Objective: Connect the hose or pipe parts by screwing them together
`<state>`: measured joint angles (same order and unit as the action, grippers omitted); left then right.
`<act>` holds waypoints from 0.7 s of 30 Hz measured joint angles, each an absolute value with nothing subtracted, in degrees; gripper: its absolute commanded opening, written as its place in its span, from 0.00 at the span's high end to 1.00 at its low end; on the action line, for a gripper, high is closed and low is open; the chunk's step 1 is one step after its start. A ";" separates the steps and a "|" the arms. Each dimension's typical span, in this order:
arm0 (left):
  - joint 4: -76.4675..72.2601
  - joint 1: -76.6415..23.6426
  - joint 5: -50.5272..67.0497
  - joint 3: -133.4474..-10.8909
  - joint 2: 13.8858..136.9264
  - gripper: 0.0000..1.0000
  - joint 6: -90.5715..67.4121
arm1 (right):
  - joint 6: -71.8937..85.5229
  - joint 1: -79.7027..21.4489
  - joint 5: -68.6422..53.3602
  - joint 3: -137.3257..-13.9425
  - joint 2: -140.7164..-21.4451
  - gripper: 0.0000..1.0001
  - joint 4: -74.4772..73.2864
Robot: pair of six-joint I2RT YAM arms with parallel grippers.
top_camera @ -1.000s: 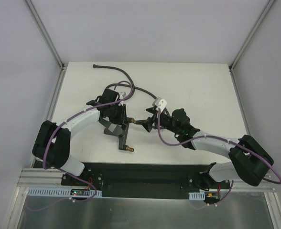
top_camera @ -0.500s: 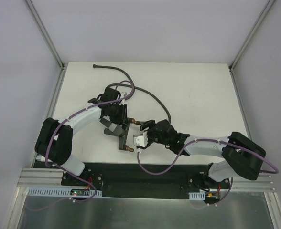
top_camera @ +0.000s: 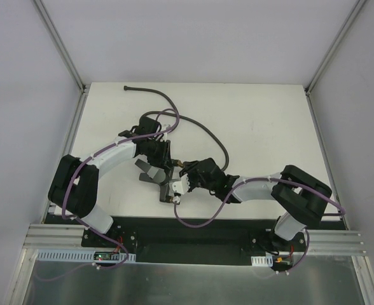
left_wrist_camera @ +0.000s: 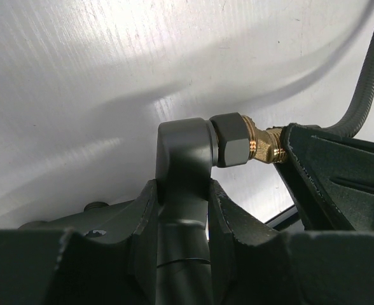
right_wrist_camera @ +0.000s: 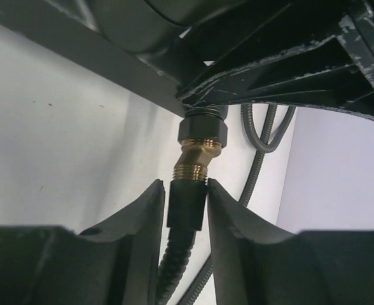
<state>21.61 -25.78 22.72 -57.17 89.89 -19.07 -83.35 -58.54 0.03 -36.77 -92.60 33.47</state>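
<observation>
In the left wrist view my left gripper [left_wrist_camera: 182,190] is shut on the dark grey forked fitting [left_wrist_camera: 184,149], held just above the white table [top_camera: 263,121]. From the fitting's side a grey collar and a brass elbow [left_wrist_camera: 263,143] stick out. My right gripper [right_wrist_camera: 186,190] is shut on the hose's dark end nut [right_wrist_camera: 187,206], which sits against the brass thread [right_wrist_camera: 196,166]. The grey flexible hose [top_camera: 203,127] curves back across the table to its far end [top_camera: 127,88]. From above, both grippers [top_camera: 158,166] [top_camera: 186,171] meet near the table's front centre.
Purple cables [top_camera: 200,219] loop off both arms. The black base plate [top_camera: 187,232] lines the near edge. Aluminium posts [top_camera: 63,47] and grey walls enclose the table. The fitting's lower brass end [top_camera: 172,198] points to the right.
The right arm came down and its wrist rolled over, bringing the camera under the fitting. Its jaws closed onto the hose nut. The left arm stayed put, holding the fitting.
</observation>
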 measured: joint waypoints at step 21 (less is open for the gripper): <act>23.29 -25.78 21.78 -56.69 89.73 1.00 -19.46 | -44.49 -54.87 -6.37 -39.77 -93.51 0.99 33.15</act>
